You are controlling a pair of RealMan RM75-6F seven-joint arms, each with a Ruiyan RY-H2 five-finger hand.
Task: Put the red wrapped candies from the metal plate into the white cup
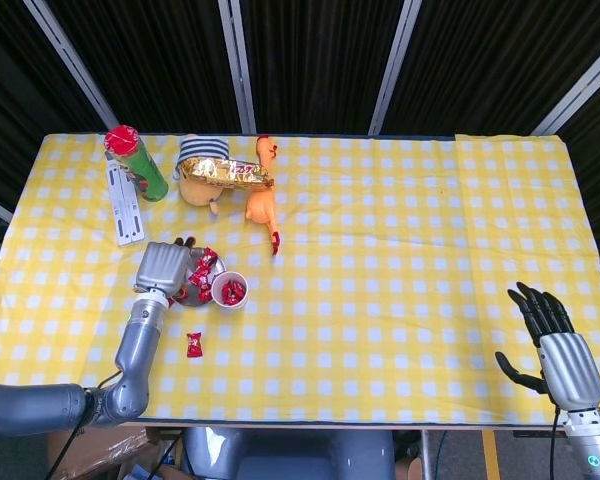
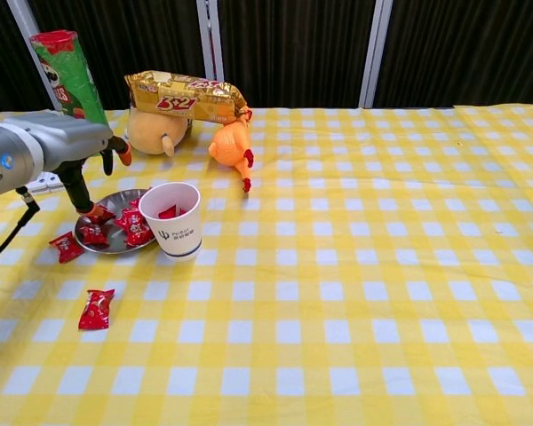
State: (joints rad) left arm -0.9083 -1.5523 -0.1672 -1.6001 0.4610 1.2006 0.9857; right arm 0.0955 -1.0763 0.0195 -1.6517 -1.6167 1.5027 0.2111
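Note:
The metal plate (image 2: pixel 117 201) holds several red wrapped candies (image 2: pixel 131 227) and sits just left of the white cup (image 2: pixel 171 220). Red candy (image 2: pixel 169 212) shows inside the cup. My left hand (image 2: pixel 64 145) hovers over the plate's left side with fingers apart, and one fingertip (image 2: pixel 95 209) reaches down to a candy at the plate's edge. In the head view the left hand (image 1: pixel 162 267) covers the left of the plate (image 1: pixel 194 300), beside the cup (image 1: pixel 230 290). My right hand (image 1: pixel 556 343) stays open off the table's front right edge.
Two red candies lie loose on the cloth, one (image 2: pixel 67 246) left of the plate and one (image 2: pixel 96 308) nearer the front. Behind stand a green chip can (image 2: pixel 67 71), a gold snack bag (image 2: pixel 182 96) on a plush toy, an orange rubber chicken (image 2: pixel 231 145) and a white power strip (image 1: pixel 125 205).

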